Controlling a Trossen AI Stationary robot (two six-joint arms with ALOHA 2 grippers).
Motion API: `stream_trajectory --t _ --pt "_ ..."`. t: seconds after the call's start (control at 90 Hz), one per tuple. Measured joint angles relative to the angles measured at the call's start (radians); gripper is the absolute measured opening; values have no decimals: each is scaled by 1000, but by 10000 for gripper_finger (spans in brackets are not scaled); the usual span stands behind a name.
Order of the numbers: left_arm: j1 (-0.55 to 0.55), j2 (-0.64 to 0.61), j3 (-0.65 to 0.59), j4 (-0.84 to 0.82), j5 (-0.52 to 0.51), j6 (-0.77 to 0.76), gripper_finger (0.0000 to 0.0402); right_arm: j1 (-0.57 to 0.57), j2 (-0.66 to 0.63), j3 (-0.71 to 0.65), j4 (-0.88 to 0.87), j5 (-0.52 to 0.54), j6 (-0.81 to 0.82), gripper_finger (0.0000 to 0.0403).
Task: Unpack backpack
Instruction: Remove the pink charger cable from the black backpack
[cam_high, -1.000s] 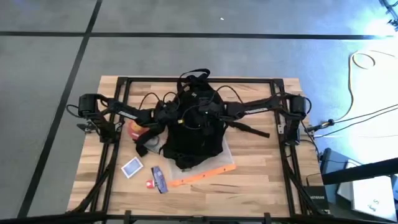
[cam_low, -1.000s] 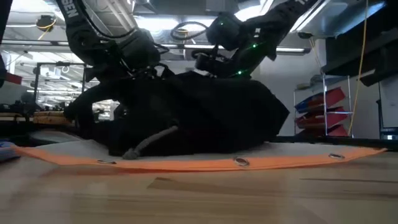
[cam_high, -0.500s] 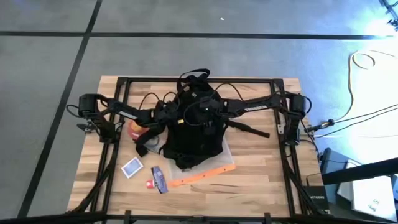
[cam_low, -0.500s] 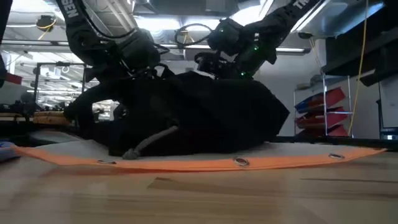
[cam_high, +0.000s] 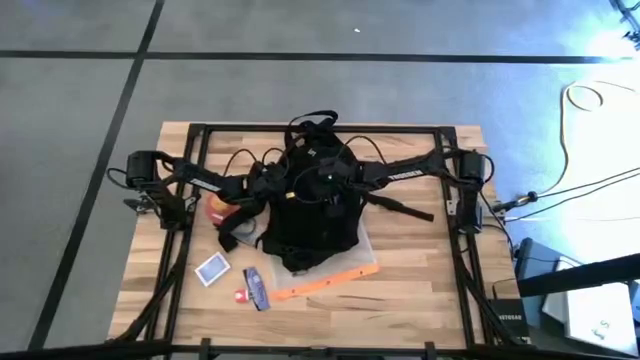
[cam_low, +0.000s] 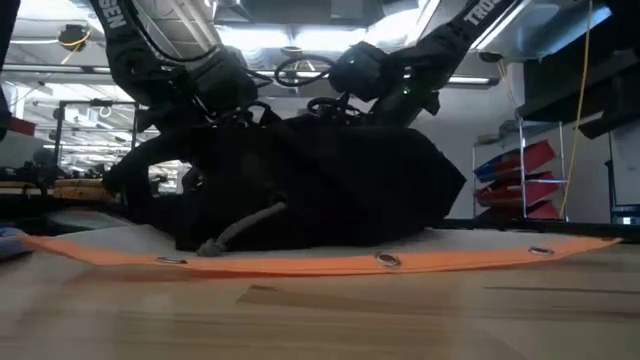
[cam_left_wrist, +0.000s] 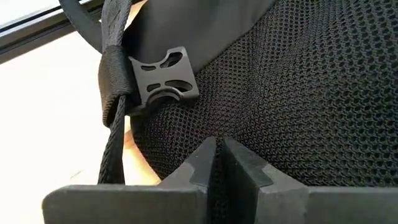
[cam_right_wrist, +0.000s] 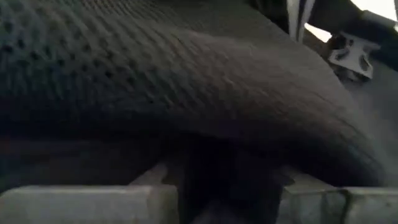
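High view: backpack (cam_high: 310, 215) lies mid-surface (cam_high: 420, 290).
Left pincer (cam_left_wrist: 217, 163): pressed together against backpack mesh.
Right pincer (cam_right_wrist: 217, 180): spread, fabric between.

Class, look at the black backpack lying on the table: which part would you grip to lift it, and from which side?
Probably the strap beside the buckle, coming from above: the backpack lies flat, and its broad mesh panel offers no edge, while the strap is narrow enough to pinch.

A light wooden plank table (cam_high: 410, 290) carries a large black fabric backpack (cam_high: 312, 225) at its centre, lying on a flat orange-edged sheet (cam_high: 330, 280). A small blue-and-white card (cam_high: 212, 269) lies toward the left edge.
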Motion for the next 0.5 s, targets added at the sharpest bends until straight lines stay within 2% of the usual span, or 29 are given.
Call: stream_trajectory --t 0.5 --pt "0 0 0 0 3 5 18 -16 -10 0 28 8 27 95"
